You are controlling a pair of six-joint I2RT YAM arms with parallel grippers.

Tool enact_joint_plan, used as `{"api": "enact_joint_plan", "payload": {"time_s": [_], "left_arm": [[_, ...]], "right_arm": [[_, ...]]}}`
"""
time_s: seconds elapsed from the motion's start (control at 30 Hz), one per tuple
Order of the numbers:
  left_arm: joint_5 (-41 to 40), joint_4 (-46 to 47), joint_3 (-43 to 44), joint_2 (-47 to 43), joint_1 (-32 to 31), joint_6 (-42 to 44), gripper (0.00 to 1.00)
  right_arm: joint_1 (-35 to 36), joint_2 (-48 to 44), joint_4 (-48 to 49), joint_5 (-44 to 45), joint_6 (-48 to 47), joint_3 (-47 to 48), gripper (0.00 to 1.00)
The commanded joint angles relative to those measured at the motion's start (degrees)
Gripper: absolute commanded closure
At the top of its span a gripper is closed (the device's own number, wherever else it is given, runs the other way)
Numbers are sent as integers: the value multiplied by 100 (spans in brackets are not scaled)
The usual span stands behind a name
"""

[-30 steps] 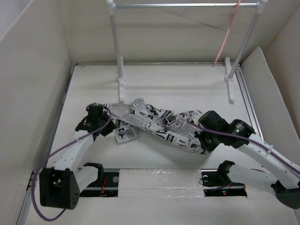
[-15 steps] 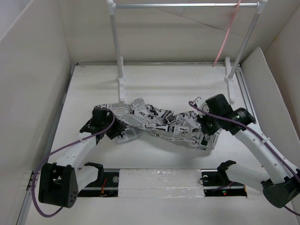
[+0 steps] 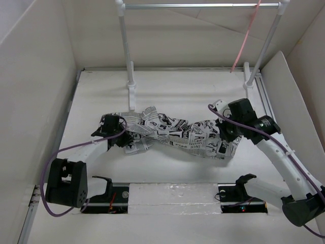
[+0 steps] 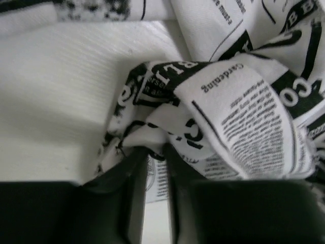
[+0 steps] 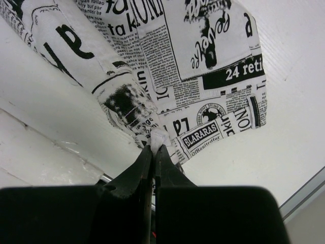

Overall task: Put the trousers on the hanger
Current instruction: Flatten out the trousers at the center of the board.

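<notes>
Overhead view with 2 wrist views. The trousers [image 3: 172, 134] lie as a crumpled, twisted band across the middle of the bench [image 3: 183, 91], running from the left tool [image 3: 123, 136] to the right tool [image 3: 227, 136].

Left wrist view: the jaws of the left tool [image 4: 156, 152] stand narrow, with a fold of the printed cloth in the slit between them, not yet gripped.

Right wrist view: the right tool [image 5: 154, 150] is closed tight on a small pinch of cloth at the edge of the trousers [image 5: 203, 76], which spread away from that pinch over the bench. How far that end is clear of the surface cannot be told.

The hanger [image 3: 246, 38] hangs at the far right of the rack's silver bar [image 3: 203, 6], seen only as 1 slim pink rod slanting down, well apart from the trousers and from both tools.

Progress, as judged: early. Only the right end of the garment is gripped; gripping both ends is the 1st step. What is left is the larger part: gripping the left end, lifting and straightening the cloth, carrying it to the far right corner, and draping it over the hanger. No part of the trousers touches the hanger yet.
</notes>
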Motion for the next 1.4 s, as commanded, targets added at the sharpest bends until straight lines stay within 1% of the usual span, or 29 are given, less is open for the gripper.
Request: {"api": "enact_joint_plan", "payload": {"time_s": [0.0, 0.03, 0.07, 0.17, 0.2, 0.27, 0.3, 0.4, 0.47, 0.57, 0.6, 0.63, 0.7, 0.77, 0.83, 0.87, 0.9, 0.93, 0.97, 1.0, 1.03, 1.07, 1.13, 1.17, 1.2, 1.23, 1.3, 1.33, 1.37], "left_arm": [[-284, 212, 218, -43, -7, 222, 89], [-363, 107, 376, -69, -7, 336, 98], [-451, -59, 622, -113, -7, 415, 100], [-574, -762, 1991, -236, 55, 872, 100], [-662, -1260, 2909, -245, 55, 1004, 100], [-1205, -1790, 3784, -324, 55, 1398, 100], [-1381, -2227, 4475, -376, 116, 1513, 100], [-2172, -2888, 5183, -736, 239, 1883, 100], [-2971, -3101, 5186, -1121, 239, 1945, 100], [-3965, -3514, 4451, -1736, 239, 1429, 100], [-4106, -3524, 4221, -1939, 239, 1314, 100], [-4395, -3532, 4010, -2107, 239, 1208, 100], [-4800, -3637, 3388, -2608, 239, 866, 100], [-5380, -3691, 3121, -2941, 239, 531, 100], [-5609, -3656, 2997, -3049, 239, 469, 83], [-5637, -3664, 3006, -3058, 239, 390, 58], [-5672, -3734, 3041, -3049, 239, 311, 44], [-5742, -3778, 3058, -3031, 239, 215, 18], [-5734, -3796, 3085, -3005, 239, 109, 11], [-5699, -3709, 3085, -2996, 239, 152, 8], [-5455, -3526, 3059, -2996, 239, 283, 6], [-5287, -3324, 3024, -2961, 239, 580, 10], [-4962, -2892, 2988, -2830, 239, 775, 14], [-4499, -2238, 2936, -2464, 239, 1394, 16], [-4494, -2232, 2936, -2460, 239, 1400, 17], [-3911, -2110, 2936, -2269, 239, 1505, 17], [-3275, -1960, 3084, -1391, 187, 1672, 17], [-3064, -1942, 3146, -1109, 39, 1664, 17], [-3114, -1916, 3199, -524, -398, 1647, 17]], "right_arm": [[-100, -82, 331, -50, -116, 244, 100], [-100, -126, 340, -58, -134, 218, 100], [-100, -143, 349, -67, -151, 174, 100], [-214, -214, 270, -67, -204, 182, 100], [-215, -231, 209, -93, -248, 243, 100], [-215, -327, 77, -294, -266, 323, 100], [-215, -380, -28, -418, -274, 305, 100], [-41, -635, -213, -1076, -335, 60, 100], [232, -819, -275, -1541, -345, -475, 100], [1337, -960, -197, -1798, 49, -1187, 100], [1341, -944, -205, -1833, 164, -1302, 100], [1680, -917, -213, -1843, 226, -1373, 100], [1929, -856, -126, -1878, 401, -1426, 100], [2149, -777, -134, -1686, 464, -1461, 100], [2202, -619, -414, -1483, 359, -1426, 100], [2254, -592, -520, -1378, 341, -1391, 100], [2255, -618, -617, -1394, 350, -1374, 100], [2255, -688, -653, -1412, 376, -1373, 95], [2255, -715, -775, -1334, 402, -1330, 66], [2255, -741, -811, -1168, 368, -1199, 54], [2255, -767, -794, -1061, 411, -1119, 47], [2255, -802, -759, -773, 446, -1014, 35], [1747, -698, -575, -621, 412, -664, 32], [1215, -393, -95, -482, 255, -540, 34], [905, -390, -91, -480, 253, -538, 34], [554, -277, 92, -454, 227, -521, 37], [-185, 56, 915, -419, 226, -652, 67], [-989, 163, 1199, -488, 253, -740, 86], [-1371, 268, 1480, -628, 357, -1002, 100]]}}
